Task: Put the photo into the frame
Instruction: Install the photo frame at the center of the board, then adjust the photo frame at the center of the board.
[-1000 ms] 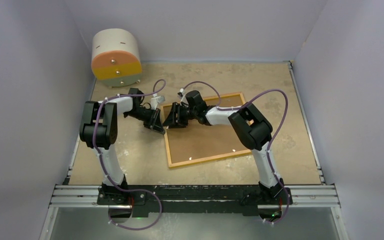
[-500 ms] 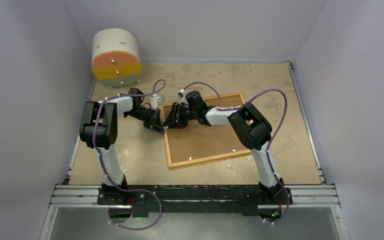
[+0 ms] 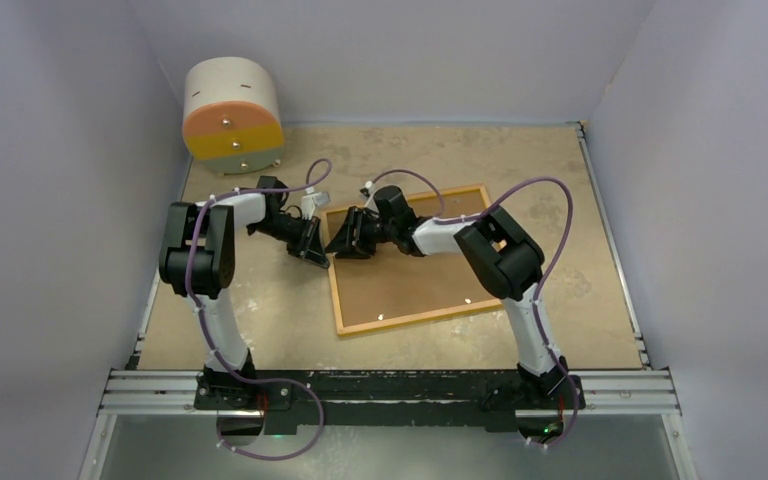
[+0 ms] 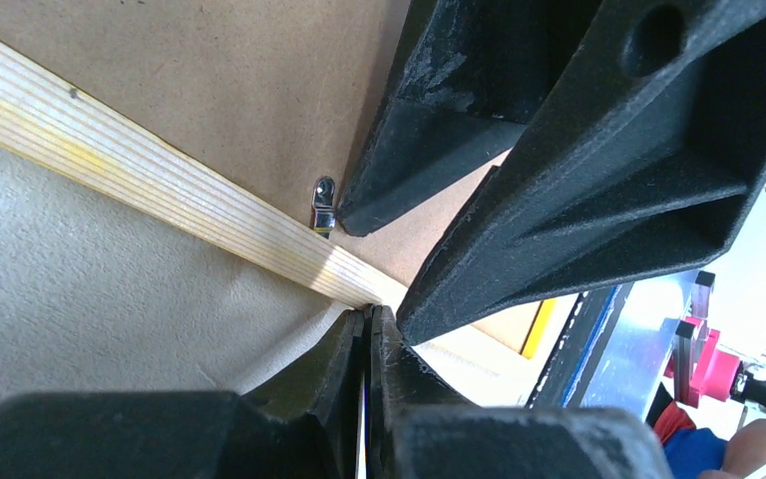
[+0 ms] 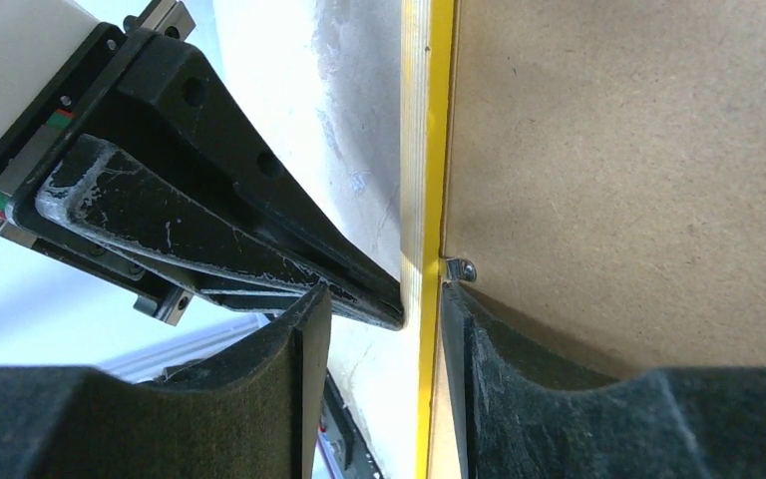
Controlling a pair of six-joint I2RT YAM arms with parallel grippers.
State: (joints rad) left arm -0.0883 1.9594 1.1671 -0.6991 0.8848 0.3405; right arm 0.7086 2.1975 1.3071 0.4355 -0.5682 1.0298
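Observation:
The frame lies face down on the table, wood-coloured back rim up, with the brown backing board in it. The photo is hidden. My left gripper is shut, its tip against the outside of the frame's left rim. Only a thin pale sliver shows between its fingers. My right gripper is open and straddles that same rim. One finger rests on the backing board beside a small metal tab. The other hangs outside, over the table.
A round drawer unit with orange and yellow fronts stands at the back left. Pale walls close the table on three sides. A metal rail carrying the arm bases runs along the near edge. The two grippers almost touch at the frame's left side.
My left gripper's jaws have closed the last little bit. The right gripper's fingers have stayed at the frame's left rim. The frame has not moved.

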